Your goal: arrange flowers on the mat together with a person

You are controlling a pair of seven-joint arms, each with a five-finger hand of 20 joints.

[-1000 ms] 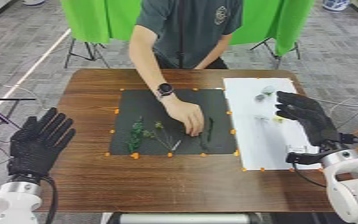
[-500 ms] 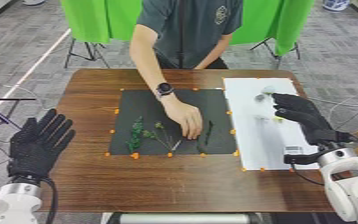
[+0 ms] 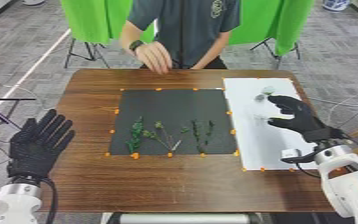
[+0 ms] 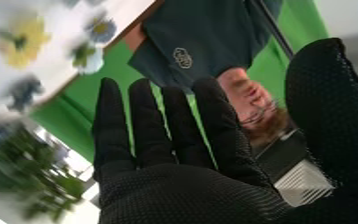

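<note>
1. Holding nothing in the right hand [image 3: 291, 121]: wide open, thumb well away from the fingers, above the white mat [image 3: 282, 142].
2. Near it on that mat, beyond the fingertips, lies a pale flower [image 3: 268, 90]; in the wrist view, also a yellow flower [image 4: 22, 41] and a blue flower [image 4: 102, 28] (too round for any clear long axis).
3. Looks partly done: leafy sprig [image 3: 135, 135], branching sprig [image 3: 164, 137] and slender sprigs [image 3: 198, 135] laid on the dark mat [image 3: 158, 105]; blooms apparently left to add.
4. Running near to far along their stems, tips away from the robot, the branching one fanning outward.
5. Farther out, empty too: the person's hand [image 3: 155, 57] by the far edge, the left hand [image 3: 39, 145] open leftward of the dark mat.
</note>
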